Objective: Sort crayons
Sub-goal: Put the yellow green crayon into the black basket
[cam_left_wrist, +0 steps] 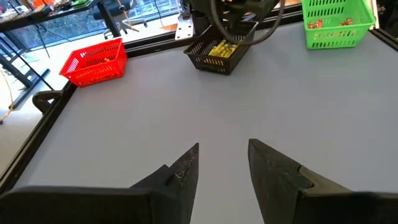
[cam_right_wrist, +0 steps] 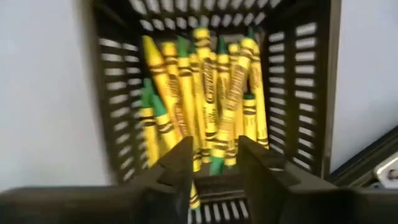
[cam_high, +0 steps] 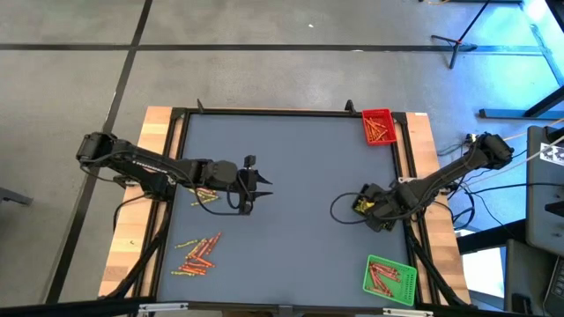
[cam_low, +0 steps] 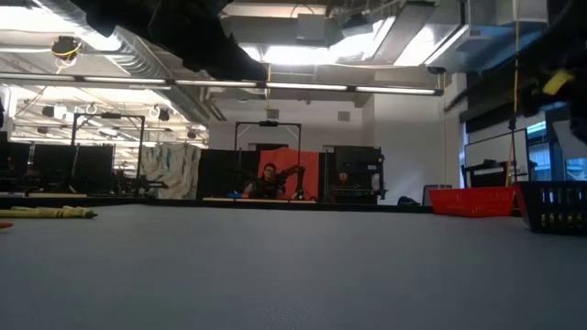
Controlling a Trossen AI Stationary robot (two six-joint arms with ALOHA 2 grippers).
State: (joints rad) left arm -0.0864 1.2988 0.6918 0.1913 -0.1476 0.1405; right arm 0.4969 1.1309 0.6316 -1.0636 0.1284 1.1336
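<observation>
Right gripper (cam_right_wrist: 212, 163) hovers over black slotted plastic basket (cam_right_wrist: 311, 93) at worktop's right edge, fingers part-open, empty; yellow crayons (cam_right_wrist: 205, 93) inside. Loose red, orange and yellow crayons (cam_high: 198, 254) lie near front-left corner, long axes mixed. Left gripper (cam_left_wrist: 222, 163) nearer, half-open, empty.

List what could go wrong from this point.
1. The right claw hangs over the black basket of yellow crayons; lifting carelessly could snag the rim.
2. The unsorted crayons lie near the table's left edge; a sloppy pick by the open left claw might push some off.
</observation>
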